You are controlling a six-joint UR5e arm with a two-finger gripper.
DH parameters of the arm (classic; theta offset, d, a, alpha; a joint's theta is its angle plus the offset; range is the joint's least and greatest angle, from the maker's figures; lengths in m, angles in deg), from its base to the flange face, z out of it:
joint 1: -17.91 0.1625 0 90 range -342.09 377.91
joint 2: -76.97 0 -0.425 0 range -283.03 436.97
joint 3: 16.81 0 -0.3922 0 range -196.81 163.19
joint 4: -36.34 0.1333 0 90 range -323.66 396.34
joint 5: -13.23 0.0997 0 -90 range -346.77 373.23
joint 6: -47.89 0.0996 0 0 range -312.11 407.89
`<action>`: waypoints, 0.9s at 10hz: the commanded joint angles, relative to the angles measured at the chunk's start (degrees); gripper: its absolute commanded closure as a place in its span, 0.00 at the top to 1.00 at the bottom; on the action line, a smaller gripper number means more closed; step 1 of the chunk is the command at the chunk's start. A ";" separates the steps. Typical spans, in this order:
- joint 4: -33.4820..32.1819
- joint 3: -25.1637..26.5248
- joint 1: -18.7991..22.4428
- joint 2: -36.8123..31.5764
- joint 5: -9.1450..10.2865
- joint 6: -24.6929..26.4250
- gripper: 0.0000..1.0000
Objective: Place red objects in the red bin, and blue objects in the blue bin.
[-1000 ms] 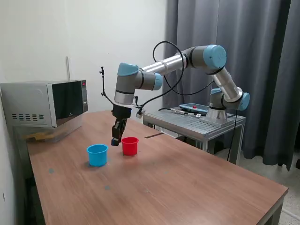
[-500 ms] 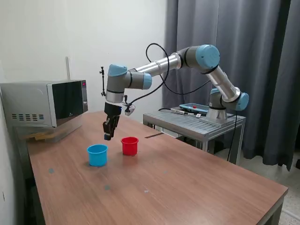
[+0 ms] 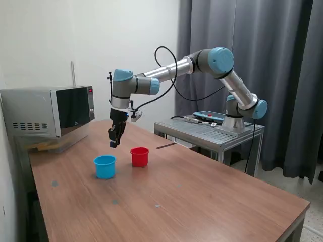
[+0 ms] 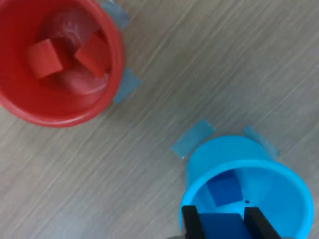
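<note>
The red bin [image 4: 55, 64] holds two red cubes, one [image 4: 44, 59] beside the other [image 4: 92, 54]. One dark blue cube [image 4: 223, 189] lies inside the light blue bin [image 4: 279, 174]. My gripper [image 4: 222, 221] is shut on a second dark blue cube [image 4: 222, 228], hanging over the blue bin's near rim. In the exterior view the gripper [image 3: 114, 140] hovers well above the table, just behind the blue bin [image 3: 105, 167], with the red bin [image 3: 140, 157] to the exterior view's right of it.
A microwave [image 3: 48, 111] stands at the table's back on the exterior view's left. A metal cart [image 3: 212, 132] carrying the arm's base sits behind the wooden table [image 3: 192, 201]. Small blue tape pieces [image 4: 192, 138] lie on the wood beside both cups.
The gripper, still carrying the blue cube, has moved toward the exterior view's left, from beside the red bin to above the blue bin.
</note>
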 commanded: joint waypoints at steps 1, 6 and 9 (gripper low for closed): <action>-0.06 -0.37 -0.77 -0.19 0.17 -1.94 0.00; 0.03 -2.91 -0.78 1.65 0.53 -3.17 0.00; 0.03 -3.09 0.01 2.01 0.53 -3.87 0.00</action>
